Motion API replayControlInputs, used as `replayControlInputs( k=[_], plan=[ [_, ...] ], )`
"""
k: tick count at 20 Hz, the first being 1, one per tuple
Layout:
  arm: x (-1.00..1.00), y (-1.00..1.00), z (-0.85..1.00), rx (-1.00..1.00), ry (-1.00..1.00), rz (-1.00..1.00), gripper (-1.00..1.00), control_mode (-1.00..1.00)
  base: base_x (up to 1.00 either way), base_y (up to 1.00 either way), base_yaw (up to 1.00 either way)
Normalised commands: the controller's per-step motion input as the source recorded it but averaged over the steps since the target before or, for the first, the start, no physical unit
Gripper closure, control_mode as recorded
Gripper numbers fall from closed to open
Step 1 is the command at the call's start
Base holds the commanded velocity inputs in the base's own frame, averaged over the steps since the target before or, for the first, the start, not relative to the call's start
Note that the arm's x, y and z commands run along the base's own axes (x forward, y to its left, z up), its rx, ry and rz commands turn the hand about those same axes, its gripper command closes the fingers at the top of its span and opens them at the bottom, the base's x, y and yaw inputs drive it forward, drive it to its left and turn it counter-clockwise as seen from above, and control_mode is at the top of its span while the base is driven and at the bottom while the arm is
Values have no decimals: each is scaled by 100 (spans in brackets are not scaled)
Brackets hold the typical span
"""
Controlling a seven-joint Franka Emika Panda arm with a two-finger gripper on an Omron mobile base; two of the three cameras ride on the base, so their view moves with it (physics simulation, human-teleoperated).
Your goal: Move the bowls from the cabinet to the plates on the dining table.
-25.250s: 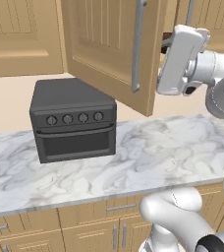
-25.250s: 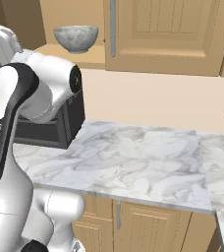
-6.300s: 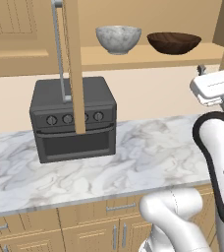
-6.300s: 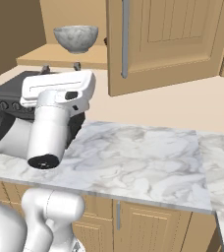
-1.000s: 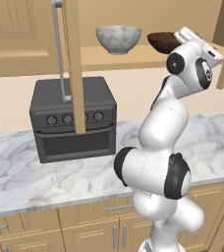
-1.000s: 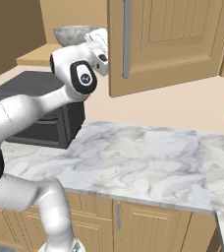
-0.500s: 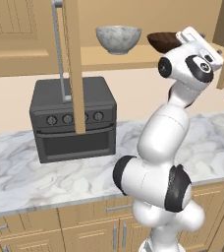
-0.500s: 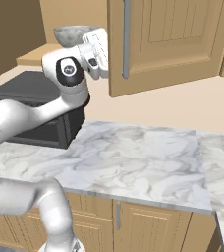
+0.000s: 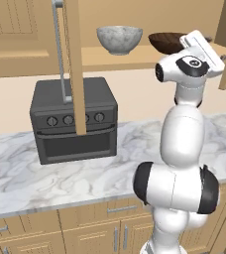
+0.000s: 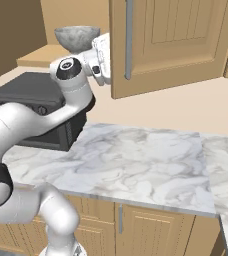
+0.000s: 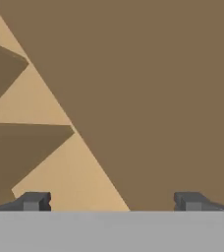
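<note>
Cabinet (image 9: 16, 49) shelf holds 2 bowls, 1 marbled (image 9: 119, 39), 1 wooden (image 9: 167, 42); jaws spread wide.

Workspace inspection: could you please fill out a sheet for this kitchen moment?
Surface: marble counter, bare beside the oven.
Job's things: stone bowl and wood bowl on the shelf of the cabinet; doors open.
Clutter: black oven on the counter.
End effector: open, empty, raised by the wood bowl, fingertips wide apart.
Cables: nothing seen.
Surroundings: drawer cabinets below; beige wall.
</note>
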Motion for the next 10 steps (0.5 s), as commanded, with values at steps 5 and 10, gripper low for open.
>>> replayControlInputs(
  k=[5,10],
  plan=[
    [-16,0,17,2,-3,-19,-100,-100,0,0,0],
    [-21,0,22,4,-4,-19,-100,-100,0,0,0]
  ],
)
